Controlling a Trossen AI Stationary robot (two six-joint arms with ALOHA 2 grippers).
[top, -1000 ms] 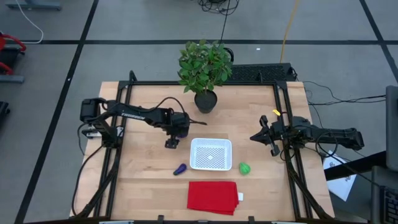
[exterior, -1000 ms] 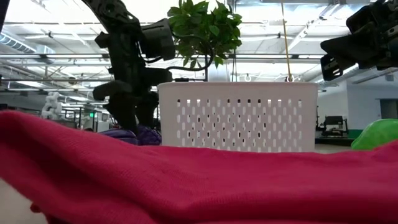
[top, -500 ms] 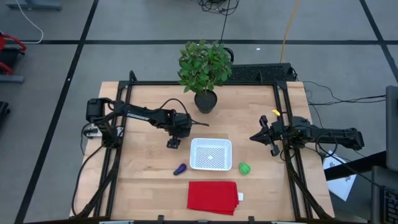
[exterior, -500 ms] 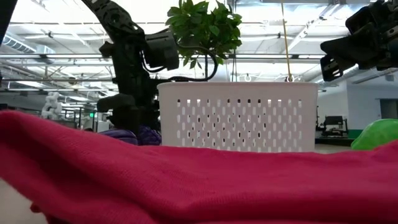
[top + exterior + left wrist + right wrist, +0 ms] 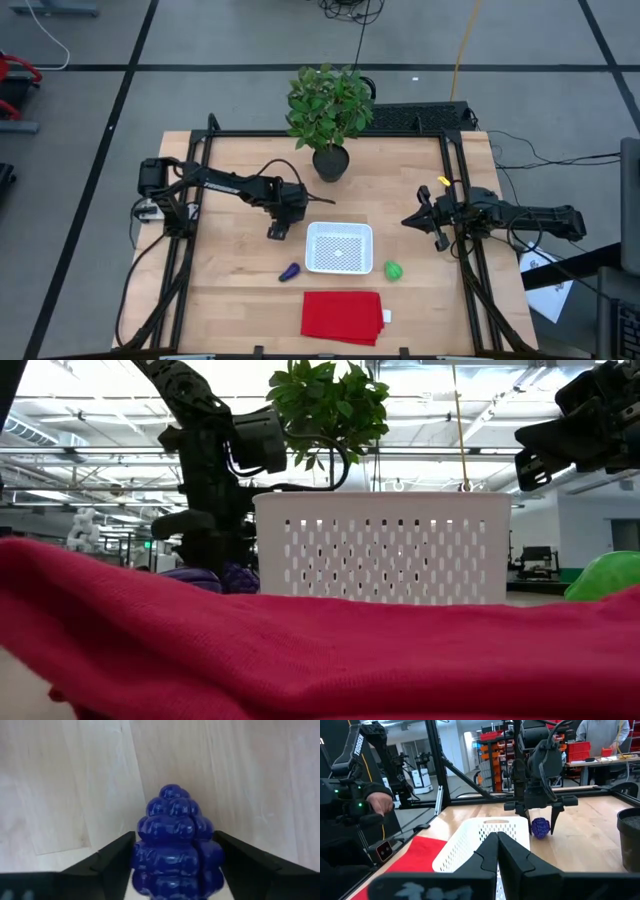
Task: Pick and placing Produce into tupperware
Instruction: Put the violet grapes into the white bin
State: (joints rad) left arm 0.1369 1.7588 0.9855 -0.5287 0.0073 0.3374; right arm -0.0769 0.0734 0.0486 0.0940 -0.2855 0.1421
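My left gripper (image 5: 540, 820) points down at the table, left of the white tupperware basket (image 5: 312, 247). It is partly open, with one finger on each side of the roundish purple grape cluster (image 5: 172, 835) and gripping it. The cluster rests on the wood (image 5: 540, 827) and is hidden under the arm in the high view. The elongated purple piece (image 5: 290, 271) lies near the basket's near-left corner. The green round piece (image 5: 393, 269) lies near its near-right corner. My right gripper (image 5: 425, 220) is shut and waits right of the basket.
A potted plant (image 5: 330, 110) stands at the far side of the table, behind the basket. A red cloth (image 5: 343, 315) lies flat at the near edge. Dark frame rails run along both sides of the table. People are in the room beyond, one with a hand (image 5: 380, 805) near the table's edge.
My left gripper has come down, onto the purple grape cluster. The cluster showed beside the arm in the high view a second ago and is now covered by it. The produce and the basket have stayed where they were.
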